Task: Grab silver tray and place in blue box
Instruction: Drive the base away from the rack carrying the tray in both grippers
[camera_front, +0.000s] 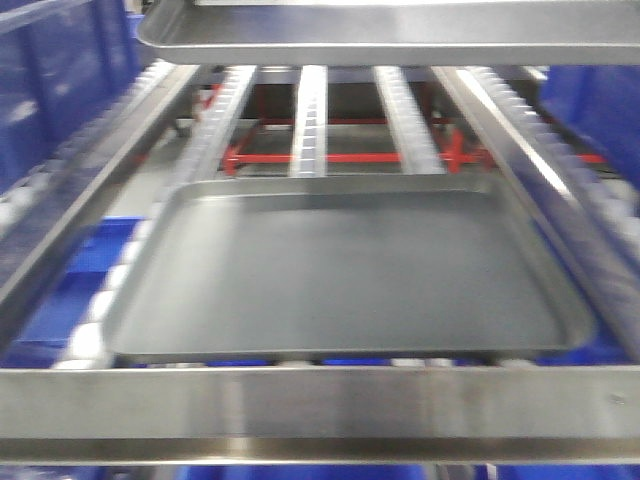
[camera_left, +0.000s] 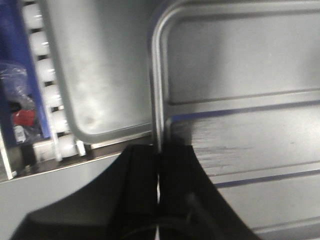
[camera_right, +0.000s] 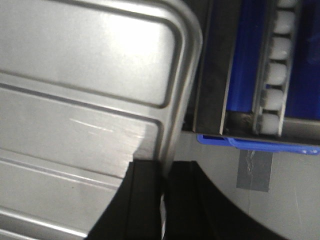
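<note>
Left wrist view: left hand (camera_left: 159, 167), black fingers (camera_left: 142, 172) closed tight on the rim of the silver tray (camera_left: 240, 75); the ridged base spreads to the right of this hand.
Right wrist view: right hand (camera_right: 165, 175) pinched shut on a rim of the same tray near a rounded corner; the base lies to this hand's left.
Front view: hands not in sight; a shiny rimmed tray spans the top edge, above the grey tray (camera_front: 340, 270).
Second tray: the grey tray is dull and flat, lies on the roller rack (camera_front: 310, 110), and shows just left of and beyond the left hand.
Track: white rollers (camera_right: 275, 47) run to the right of the right hand, past the tray's corner.
Box: blue box (camera_front: 50, 80), a blurred deep-blue wall at the front view's left edge.
Mark: grey tape patch (camera_right: 255, 170) on a pale surface just right of the right hand.
</note>
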